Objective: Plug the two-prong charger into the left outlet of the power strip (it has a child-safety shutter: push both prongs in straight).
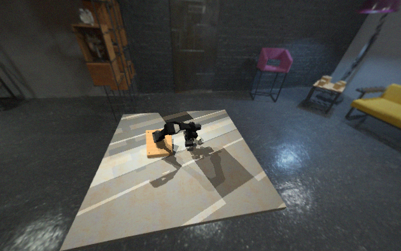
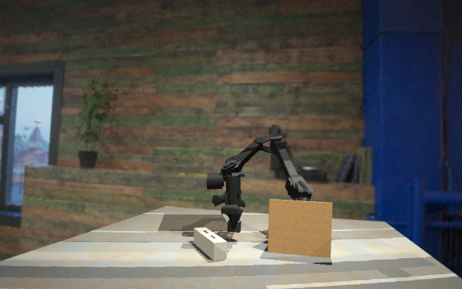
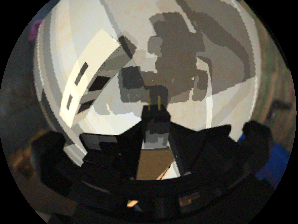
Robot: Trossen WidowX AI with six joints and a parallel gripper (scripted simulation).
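Black parallel-jaw gripper [image 1: 189, 147] [image 2: 235, 232] [image 3: 153, 123] grips a small, black two-prong charger [image 3: 156, 114], probably light, rigid and best held by its body, near the white plastic power strip [image 1: 200, 140] [image 2: 210, 243] [image 3: 88, 80].

- The arm [image 1: 176, 128] [image 2: 252, 151] is bent in a high arch, its forearm sloped down toward the power strip [image 1: 200, 140] [image 2: 209, 243] [image 3: 90, 77].
- The gripper [image 1: 189, 146] [image 2: 234, 230] [image 3: 153, 123] is pointed downward near the strip, held apart from it.
- Its fingers are closed on the charger [image 3: 157, 114].
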